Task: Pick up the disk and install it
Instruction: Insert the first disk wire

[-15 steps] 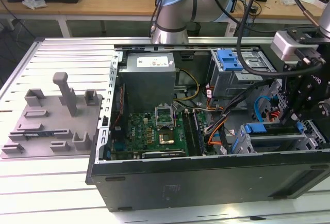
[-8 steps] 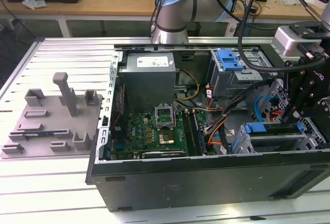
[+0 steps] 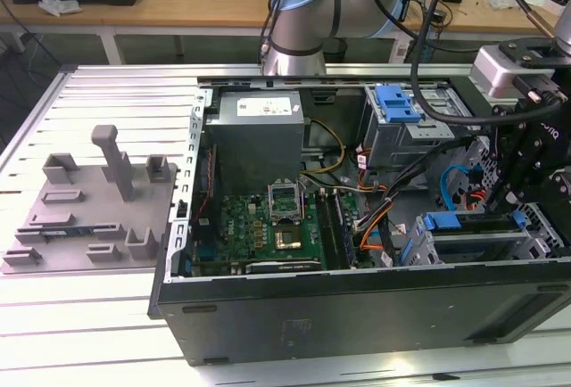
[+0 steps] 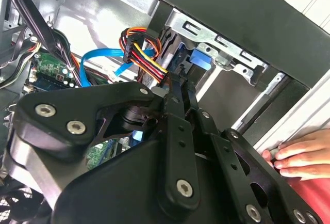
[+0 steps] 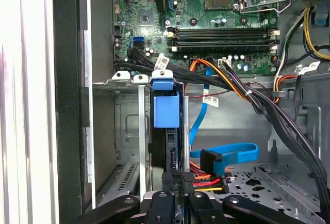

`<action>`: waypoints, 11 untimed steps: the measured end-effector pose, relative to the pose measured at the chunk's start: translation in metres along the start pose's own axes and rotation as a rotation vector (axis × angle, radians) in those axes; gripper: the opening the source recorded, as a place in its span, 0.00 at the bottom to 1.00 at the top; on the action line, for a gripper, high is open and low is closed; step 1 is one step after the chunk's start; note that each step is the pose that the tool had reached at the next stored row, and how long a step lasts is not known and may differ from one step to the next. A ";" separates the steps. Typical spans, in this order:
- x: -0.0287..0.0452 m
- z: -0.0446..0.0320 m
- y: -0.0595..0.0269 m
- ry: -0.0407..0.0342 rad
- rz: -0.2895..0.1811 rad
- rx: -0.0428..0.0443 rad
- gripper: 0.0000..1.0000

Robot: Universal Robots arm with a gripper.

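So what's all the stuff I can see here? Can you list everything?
Computer case: one, black, open, lying on the ribbed metal table.
Green circuit board: one, inside the case.
Power box: one, grey with a white sticker, behind the board.
Disk: one, blue-framed, standing on edge in the metal drive slot, between the fingers.
Cables: several, blue, orange, yellow, red and black, beside the slot.
Blue latch: one, on the rear metal cage.
Grey plastic stand: one, on the table at the exterior view's left.
Person's hand: one, resting on the table edge.
Robot arm: one, silver and pale blue.
Gripper: one, black, at the disk.
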State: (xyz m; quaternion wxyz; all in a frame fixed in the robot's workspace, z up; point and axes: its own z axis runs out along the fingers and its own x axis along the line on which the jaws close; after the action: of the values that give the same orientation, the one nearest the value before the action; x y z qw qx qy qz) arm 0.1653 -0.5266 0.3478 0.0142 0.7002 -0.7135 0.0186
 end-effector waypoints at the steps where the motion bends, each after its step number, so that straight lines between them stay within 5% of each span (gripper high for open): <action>1: -0.0001 0.0002 0.0000 0.0001 0.000 0.0000 0.17; 11: -0.0003 0.0027 0.0000 0.0001 0.000 0.0000 0.17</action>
State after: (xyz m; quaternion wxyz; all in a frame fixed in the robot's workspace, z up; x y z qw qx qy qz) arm 0.1654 -0.5265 0.3451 0.0142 0.7003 -0.7135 0.0186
